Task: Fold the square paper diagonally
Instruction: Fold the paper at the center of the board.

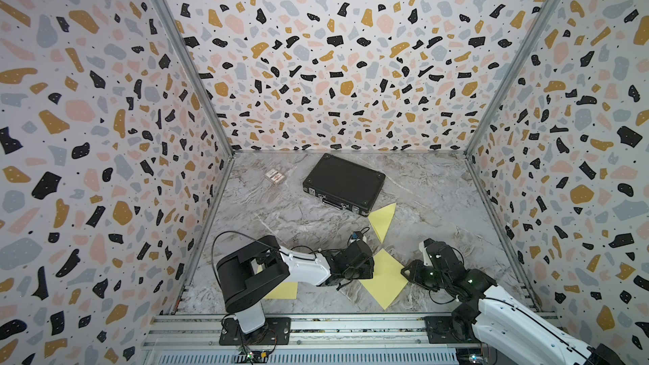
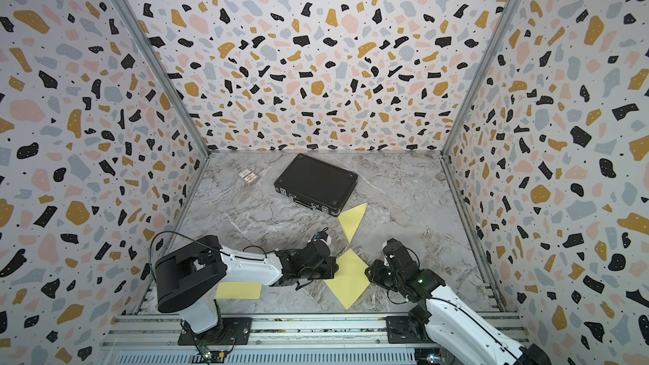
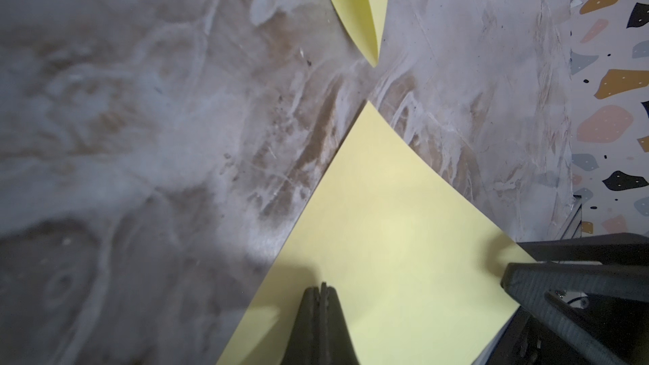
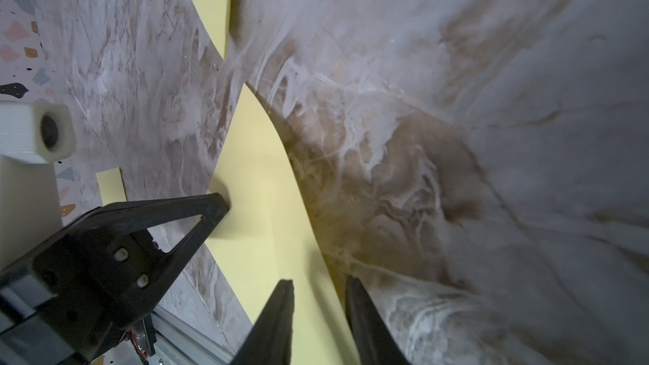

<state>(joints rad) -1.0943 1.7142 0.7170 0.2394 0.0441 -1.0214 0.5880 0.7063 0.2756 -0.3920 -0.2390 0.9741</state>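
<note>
We see the flat yellow square paper [image 1: 384,277] lying unfolded, diamond-wise, on the grey marble tabletop [image 1: 281,212] between both arms. Left gripper [image 3: 322,287] is clenched, tips pressing the sheet near one corner. Right gripper [image 4: 318,281] straddles the opposite corner's edge, jaws apart, nothing pinched yet. Our call: fold not begun; pinch, lift, carry-over and crease all remain.

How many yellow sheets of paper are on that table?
3. A folded triangle beside the black case; a flat square between left arm and right arm; a sheet by the front rail, partly under the left arm. The arms could hide more.
</note>
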